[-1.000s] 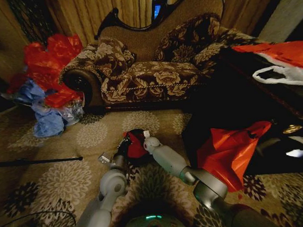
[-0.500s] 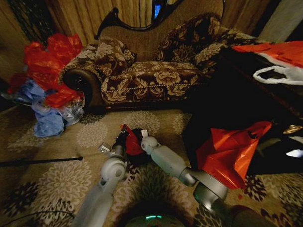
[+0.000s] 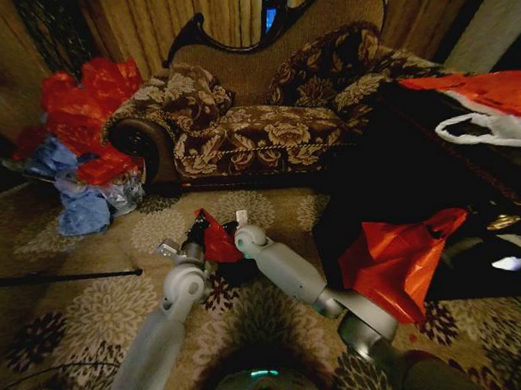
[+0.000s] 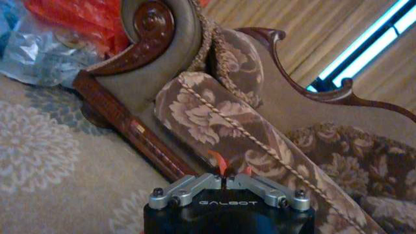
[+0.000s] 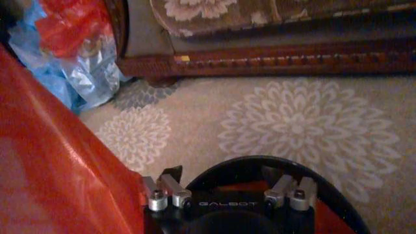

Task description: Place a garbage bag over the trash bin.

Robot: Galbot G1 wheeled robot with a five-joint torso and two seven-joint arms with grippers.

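Our right arm is lifting and our left arm is swinging toward our left compared with a second ago, carrying the garbage bag (image 3: 217, 241) away from where it was bunched over the trash bin (image 3: 237, 268); we are now holding the bag raised as a deep-red peak between the two wrists, above the carpet (image 3: 93, 295) in front of the sofa (image 3: 258, 135); our left tool (image 4: 224, 181) is clenched, its jaws pressed together on a thin sliver of red plastic, as the left wrist view is showing, so we are judging it to be gripping one edge of the bag; our right tool (image 5: 227, 192) is standing spread, jaws well apart, with the dark round rim of the bin (image 5: 325, 187) directly beneath it and red film hanging beside it; we cannot tell whether the right one is pinching any plastic; the relation we are watching is this: the bin is lying below and slightly to the right of the lifted bag, nearer our right tool than our left, so the bag's mouth, as we are judging it, is needing to be spread open across the bin's rim and drawn down over it; the heap of red and blue bags (image 3: 79, 141) is sitting well apart by the sofa's arm.
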